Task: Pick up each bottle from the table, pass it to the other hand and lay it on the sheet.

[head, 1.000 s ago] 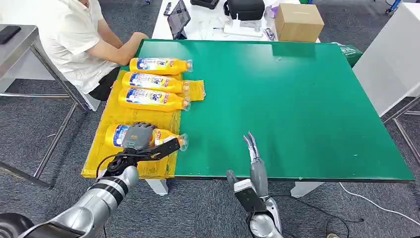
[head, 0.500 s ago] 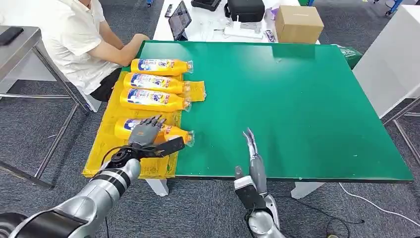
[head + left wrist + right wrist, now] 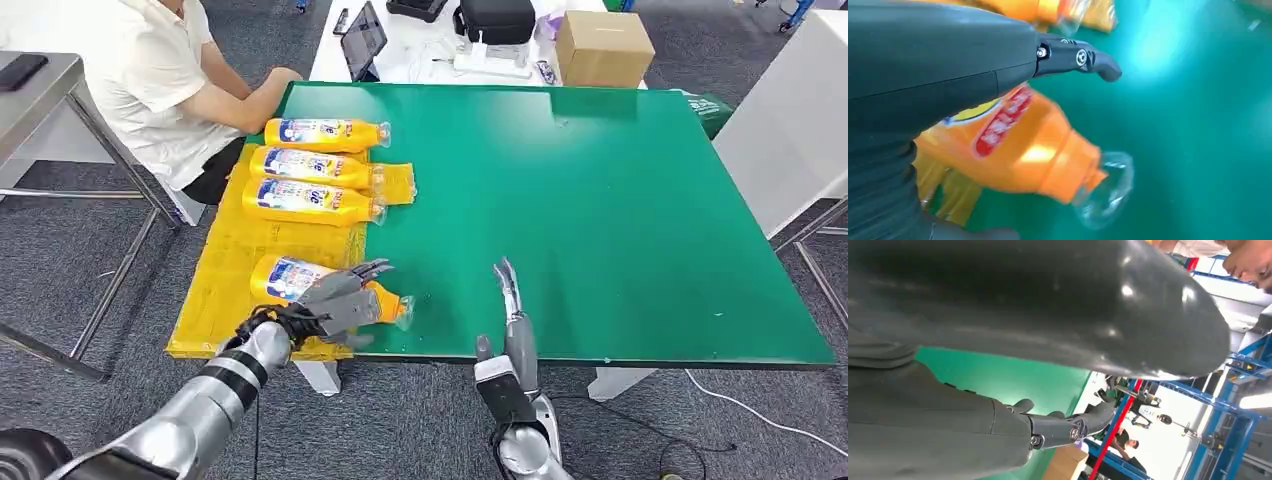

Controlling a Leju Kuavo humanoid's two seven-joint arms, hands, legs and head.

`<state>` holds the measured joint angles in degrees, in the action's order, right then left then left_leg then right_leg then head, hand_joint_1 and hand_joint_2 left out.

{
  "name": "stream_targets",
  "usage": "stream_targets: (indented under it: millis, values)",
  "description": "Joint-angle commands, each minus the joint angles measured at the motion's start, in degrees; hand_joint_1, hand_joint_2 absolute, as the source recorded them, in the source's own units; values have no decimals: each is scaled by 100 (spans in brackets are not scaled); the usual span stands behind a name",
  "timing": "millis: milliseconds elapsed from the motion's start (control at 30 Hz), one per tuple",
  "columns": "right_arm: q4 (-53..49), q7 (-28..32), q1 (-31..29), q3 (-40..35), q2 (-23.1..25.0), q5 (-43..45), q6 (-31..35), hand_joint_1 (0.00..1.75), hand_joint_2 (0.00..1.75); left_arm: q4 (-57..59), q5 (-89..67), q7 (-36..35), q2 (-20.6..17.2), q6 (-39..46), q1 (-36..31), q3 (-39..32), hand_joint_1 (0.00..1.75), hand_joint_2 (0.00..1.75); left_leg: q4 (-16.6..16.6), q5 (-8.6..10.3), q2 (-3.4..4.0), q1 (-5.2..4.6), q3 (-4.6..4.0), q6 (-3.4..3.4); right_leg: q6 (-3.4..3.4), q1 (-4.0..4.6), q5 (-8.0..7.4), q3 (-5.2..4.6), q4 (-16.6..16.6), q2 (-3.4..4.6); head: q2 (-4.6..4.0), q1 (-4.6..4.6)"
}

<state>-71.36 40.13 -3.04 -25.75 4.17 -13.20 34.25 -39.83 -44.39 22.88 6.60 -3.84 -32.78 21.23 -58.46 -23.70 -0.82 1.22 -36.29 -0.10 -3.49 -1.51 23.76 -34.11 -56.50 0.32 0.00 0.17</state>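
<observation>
From the head view, four orange bottles lay on the yellow sheet (image 3: 225, 250) along the worktop's (image 3: 600, 220) left edge. Three sat side by side toward the far left corner: the farthest bottle (image 3: 322, 133), the middle bottle (image 3: 312, 166) and the third bottle (image 3: 310, 200). The fourth bottle (image 3: 325, 288) lay near the front edge, its clear cap end reaching off the sheet onto the green. The left robot hand (image 3: 340, 298) rested over it with fingers spread. The right robot hand (image 3: 510, 320) stood at the front edge, fingers straight and holding nothing. No bottle remained elsewhere on the green, so the task looked close to finished, with only the release and withdrawal left.

In the left wrist view, the fourth bottle lay beneath the left robot hand, apparently loose, though blur made contact hard to judge.

In the right wrist view, the right robot hand was extended and empty.
</observation>
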Motion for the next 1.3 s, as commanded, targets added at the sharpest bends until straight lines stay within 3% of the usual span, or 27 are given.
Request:
stream_targets:
  millis: [33,233,400,600,733,967,1033,1133,1167,1300]
  values:
    - [-31,-13,13,-92,-229,3,55,0,0,-1785,-118,-140,-274,841,618,989,0,175,0,-23,18,3,28,14,24,10,15,29,8,3,0,0]
    - [-31,-13,13,-92,-229,3,55,0,0,-1785,-118,-140,-274,841,618,989,0,175,2,-11,14,1,3,7,18,5,6,1,3,5,0,0]
    - [-59,-13,41,-113,-199,-83,94,0,0,-2685,-387,-143,-310,2506,1097,1347,0,175,4,-13,18,1,8,9,19,6,6,4,7,8,0,0]
    - [-385,-13,240,-64,-217,77,575,0,0,-2962,1961,315,245,2947,1771,924,0,175,5,-16,9,-3,7,11,12,1,12,7,9,-1,0,0]
    - [-914,-13,446,227,-64,892,119,0,0,-2893,3439,337,386,2271,1915,789,0,175,1,-13,8,-2,-8,9,-1,0,16,-6,4,0,0,2]
    - [-914,-13,446,227,-64,892,119,0,0,-2893,3439,337,386,2271,1915,789,0,175,2,-10,6,-1,-16,9,-5,0,11,-16,5,0,0,0]
    - [-1259,-13,631,690,213,1127,-184,0,0,-2996,4474,99,473,1792,2050,693,0,175,4,-23,17,2,16,15,12,8,20,15,10,2,0,0]
    - [-1666,-13,696,486,119,611,540,0,0,-3134,5458,31,444,1572,2211,791,0,175,0,-15,7,-4,-11,11,-1,-1,17,-11,2,-1,0,2]
    - [-1792,-13,721,572,177,470,575,0,175,-3154,5538,54,441,1576,2223,798,0,175,0,-21,14,-1,0,13,4,3,20,-1,4,3,0,2]
    - [-1452,-13,671,301,92,704,575,0,175,-3294,5588,271,350,1987,2262,881,0,175,2,-22,11,2,5,13,6,7,21,6,8,0,0,0]
